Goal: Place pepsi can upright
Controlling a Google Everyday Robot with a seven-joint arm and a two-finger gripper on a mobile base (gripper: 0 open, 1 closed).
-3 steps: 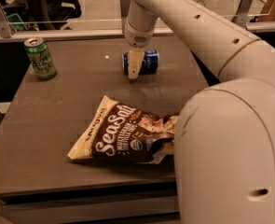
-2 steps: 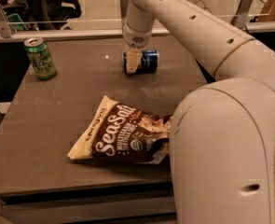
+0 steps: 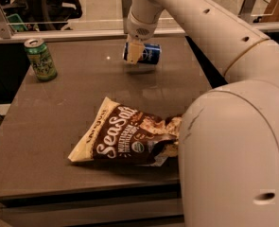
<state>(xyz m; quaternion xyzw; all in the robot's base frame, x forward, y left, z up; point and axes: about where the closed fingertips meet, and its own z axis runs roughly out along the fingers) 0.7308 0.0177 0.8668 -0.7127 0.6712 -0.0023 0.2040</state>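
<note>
The dark-blue pepsi can lies sideways in my gripper, near the far middle of the dark table. The pale fingers are closed on the can's left end. The can hangs a little above the tabletop, its length pointing right. My white arm reaches down to it from the upper right.
A green can stands upright at the far left of the table. A brown Sea Salt snack bag lies flat in the front middle. My arm's bulky white body fills the right foreground. A glass rail runs behind the table.
The gripper has risen slightly with the pepsi can in it; the can is now off the tabletop, still on its side.
</note>
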